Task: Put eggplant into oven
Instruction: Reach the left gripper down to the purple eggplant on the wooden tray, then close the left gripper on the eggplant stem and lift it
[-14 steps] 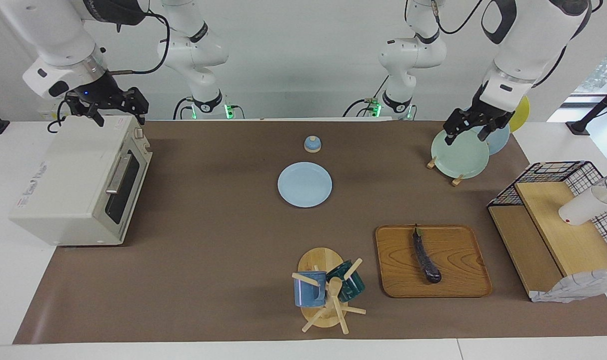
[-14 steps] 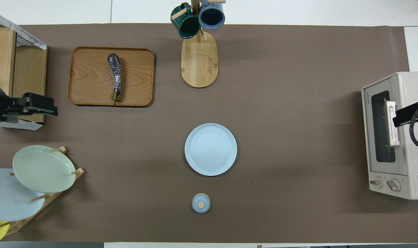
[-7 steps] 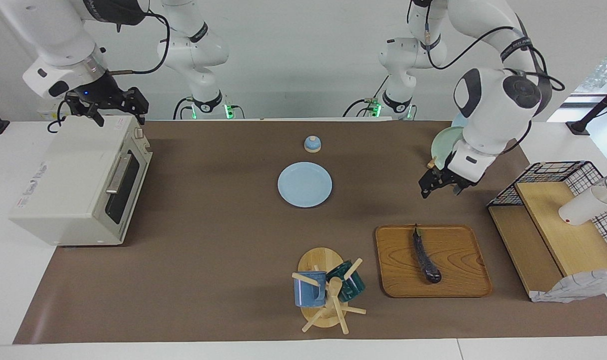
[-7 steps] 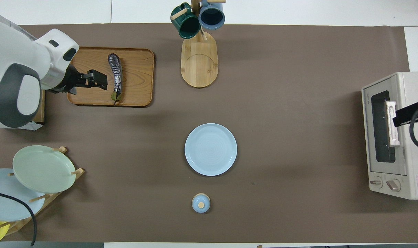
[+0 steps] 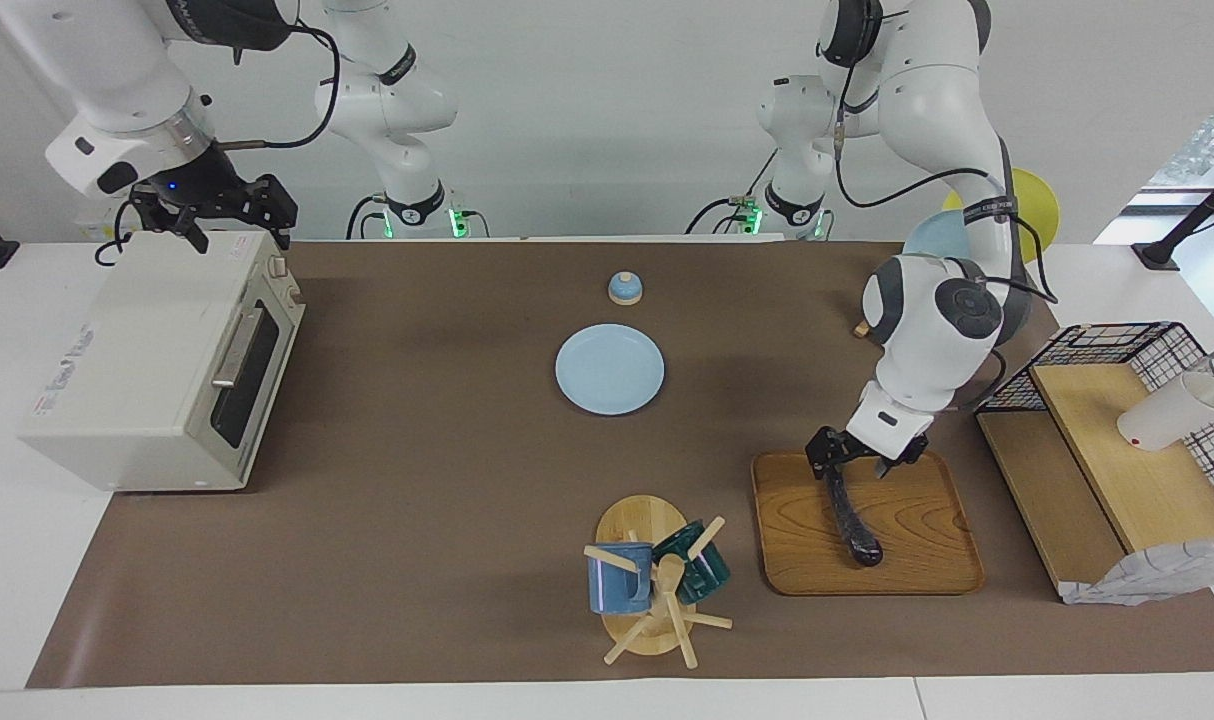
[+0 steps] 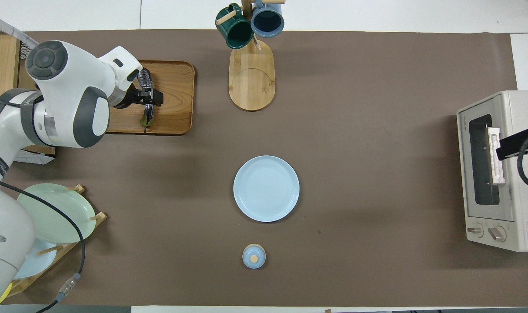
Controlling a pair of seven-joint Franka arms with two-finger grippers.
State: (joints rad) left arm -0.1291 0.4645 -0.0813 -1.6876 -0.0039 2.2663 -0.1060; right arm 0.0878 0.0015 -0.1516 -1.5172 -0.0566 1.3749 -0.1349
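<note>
Eggplant (image 5: 853, 520) on the wooden tray (image 5: 917, 560), our left gripper (image 5: 852, 463) over its stem end.

Facing view: our left gripper's fingers look spread astride the stem end, not yet holding; we should settle lower and close toward the thicker middle. Our right gripper (image 5: 217, 215) waits above the oven (image 5: 127, 370), whose door is closed; its fingers are open. Overhead view: the eggplant (image 6: 145, 82) lies lengthwise, so we should close across its width.

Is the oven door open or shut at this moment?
Shut. The oven door lies flat against its front, the handle up; the eggplant is on the tray.
</note>
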